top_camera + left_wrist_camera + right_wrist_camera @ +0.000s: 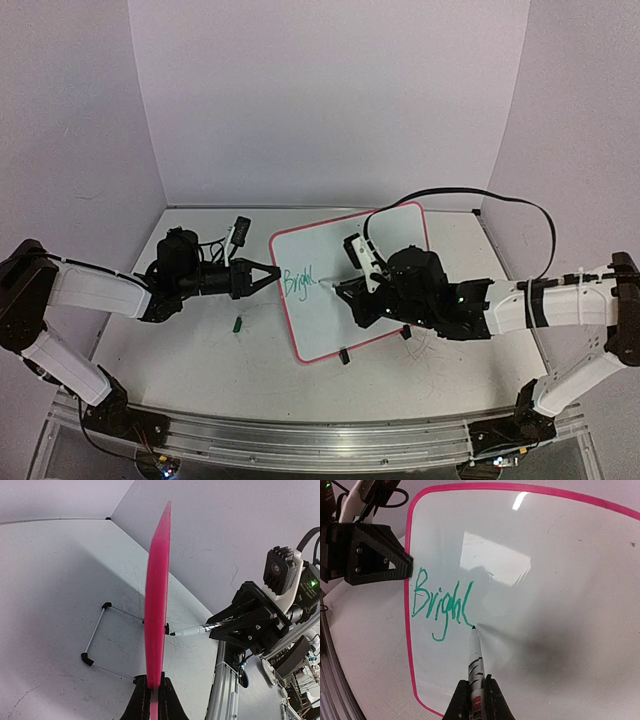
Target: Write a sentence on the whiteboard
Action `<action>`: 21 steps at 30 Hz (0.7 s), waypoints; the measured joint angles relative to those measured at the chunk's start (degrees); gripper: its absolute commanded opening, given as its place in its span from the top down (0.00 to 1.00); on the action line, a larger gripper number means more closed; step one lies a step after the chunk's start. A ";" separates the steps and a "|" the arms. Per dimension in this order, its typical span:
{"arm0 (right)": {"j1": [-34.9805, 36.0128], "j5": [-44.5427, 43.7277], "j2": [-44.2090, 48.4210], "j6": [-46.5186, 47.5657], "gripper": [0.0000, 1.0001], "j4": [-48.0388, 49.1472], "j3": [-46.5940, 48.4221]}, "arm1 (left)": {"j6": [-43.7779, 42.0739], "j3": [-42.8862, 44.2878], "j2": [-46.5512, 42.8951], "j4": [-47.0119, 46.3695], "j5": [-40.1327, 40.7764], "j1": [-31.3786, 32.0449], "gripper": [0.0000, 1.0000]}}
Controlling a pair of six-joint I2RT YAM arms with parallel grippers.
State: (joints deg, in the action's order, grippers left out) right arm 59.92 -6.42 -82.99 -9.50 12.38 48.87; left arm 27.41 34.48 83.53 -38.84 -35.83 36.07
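whiteboard (318,325): propped at a slant on the table (190,350), pink frame, between the two grippers.
sentence (440,605): green cursive, reading "Brigh" plus one more stroke, beside the whiteboard's left edge.
left gripper (270,274): clamped tight on the whiteboard's left frame.
right gripper (475,692): pinching a marker (475,660), over the whiteboard's face.
marker tip: touching the whiteboard just past the last stroke.

White table (200,370), scuffed with faint grey marks, fills the lower half of the top view. A small green object (238,323) lies on it, left of centre. Pale walls (330,100) enclose the upper frame, and an aluminium rail (300,438) runs along the bottom edge.
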 measured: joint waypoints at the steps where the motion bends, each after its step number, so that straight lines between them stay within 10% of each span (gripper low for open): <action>1: 0.00 0.00 0.51 0.01 1.00 0.02 -0.14 | -0.01 0.00 0.00 0.01 0.00 0.00 1.00; 21: 0.00 1.29 -2.44 0.72 1.00 3.11 3.29 | -0.20 0.00 -0.17 0.03 -0.02 0.02 1.00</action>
State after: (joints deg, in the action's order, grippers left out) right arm 59.92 -5.12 -85.44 -8.78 15.49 52.16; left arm 27.21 34.48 83.35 -38.81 -35.86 36.10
